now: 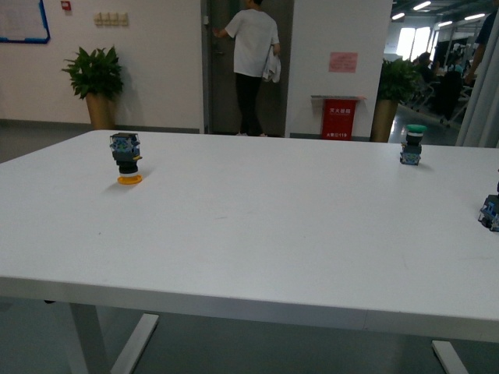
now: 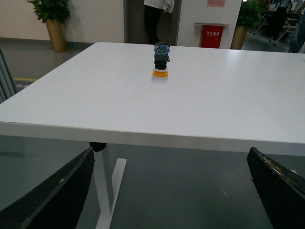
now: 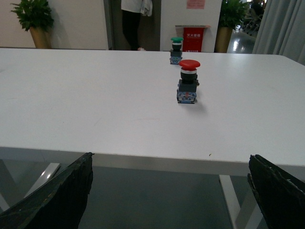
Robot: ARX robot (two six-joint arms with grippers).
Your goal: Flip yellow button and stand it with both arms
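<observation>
**Q:** State the position of the work item.

**A:** I see the yellow button [image 1: 125, 158] in the upper left of the front view, on the table [image 1: 257, 234]. It rests on its cap with the blue-grey block on top, so it is not yet flipped. Nothing touches it.

**Q:** State the condition of the jaws.

**A:** The left jaws are apart and so are the right jaws. Each wrist view shows two dark fingers spread wide with nothing between them. Both sets sit short of the near table edge, well apart from the item. The front view shows neither arm.

**Q:** List the hazards.

**A:** I judge four.
1. Tipping. The item balances on a rounded cap with its bulk above. A glancing touch from one finger may topple it, and the round cap may then roll.
2. Slip at transfer. Turning the item over with two arms needs a hand-off or a shared grip. Poor alignment may drop it.
3. Wrong target. The green button [image 1: 412, 145] at the upper right has the same build. I must confirm cap colour before closing.
4. Collision. The red button [image 3: 188, 82] stands upright in front of the right arm. A sweep across the table may knock it over.
</observation>
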